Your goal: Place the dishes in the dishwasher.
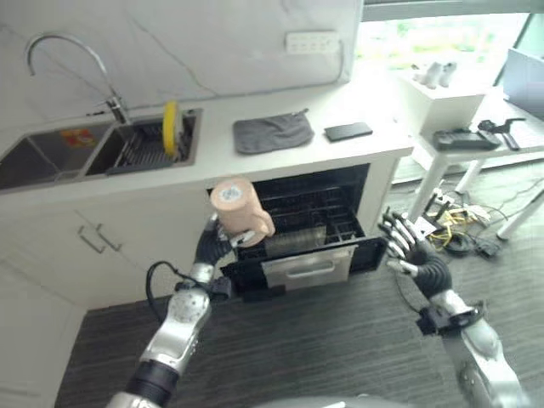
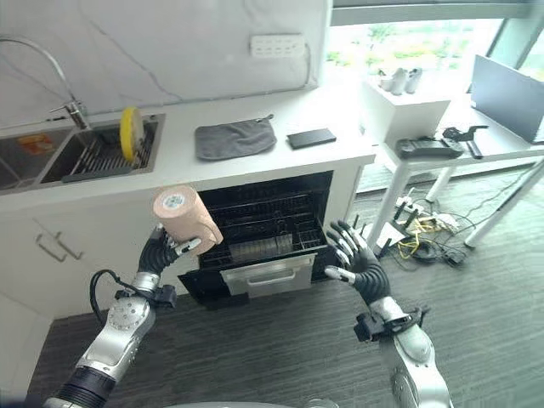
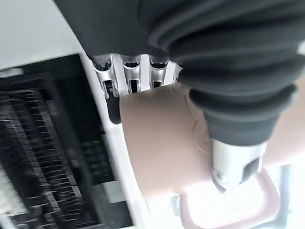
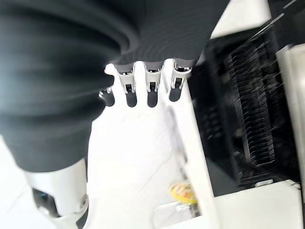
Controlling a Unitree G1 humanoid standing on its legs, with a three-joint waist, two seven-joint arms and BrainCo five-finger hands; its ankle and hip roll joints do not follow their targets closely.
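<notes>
Your left hand (image 1: 210, 246) is gripping a pink mug (image 1: 239, 206), fingers curled around it, and holding it tilted in the air in front of the open dishwasher (image 1: 316, 223). Your right hand (image 2: 361, 263) is hovering to the right of the pulled-out rack (image 2: 263, 223), fingers spread apart and holding nothing. A yellow plate (image 1: 170, 127) is standing upright in the sink (image 1: 51, 153) on the counter.

We cannot see all of the left hand (image 1: 210, 246), since the pink mug (image 1: 240, 208) it holds covers part of its fingers in the eye views. In the left wrist view the mug's handle (image 3: 228, 212) runs off the edge, and the dishwasher rack (image 3: 33, 157) beside it is too blurred to read
</notes>
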